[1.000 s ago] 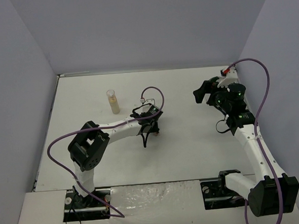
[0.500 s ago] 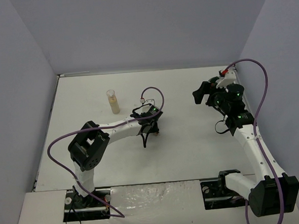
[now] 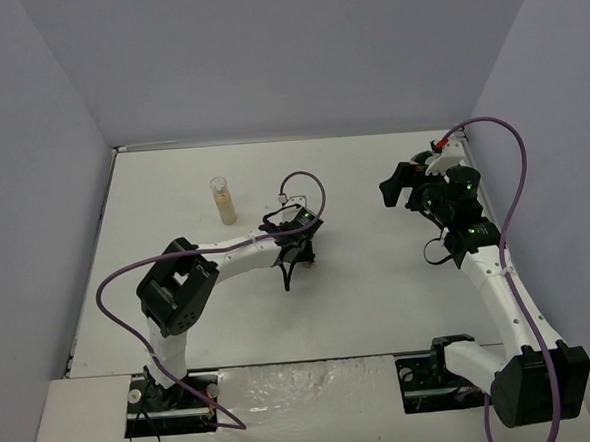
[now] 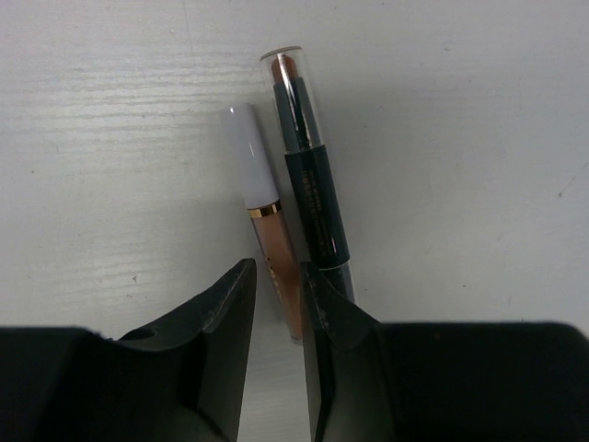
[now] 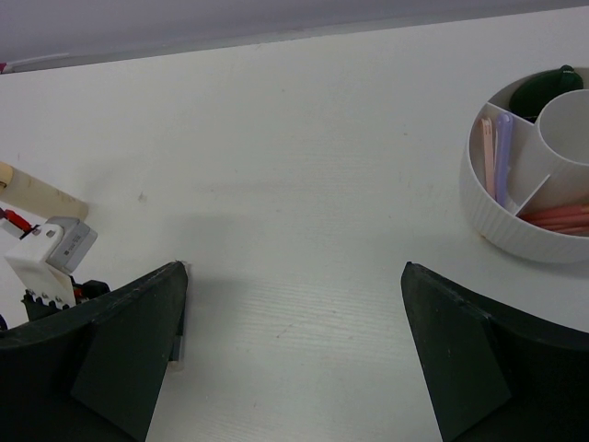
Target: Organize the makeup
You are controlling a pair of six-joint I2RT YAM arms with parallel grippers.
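In the left wrist view a pink tube with a lilac cap [image 4: 269, 221] and a dark stick with a clear cap [image 4: 313, 189] lie side by side on the table. My left gripper [image 4: 279, 295] is down at mid-table [image 3: 290, 268], its jaws open narrowly around the pink tube's near end. The beige-liquid bottle [image 3: 224, 201] stands upright to the far left. My right gripper [image 3: 397, 187] is wide open and empty above the table [image 5: 294, 313]. Pink, lilac and red sticks and a green disc [image 5: 543, 87] lie in the white divided bowl [image 5: 511, 230].
The bowl is hidden under my right arm in the top view. The bottle shows at the left edge of the right wrist view [image 5: 37, 191]. Grey walls enclose the table on three sides.
My right gripper has stayed in place. My left arm has stayed in place over the two sticks.
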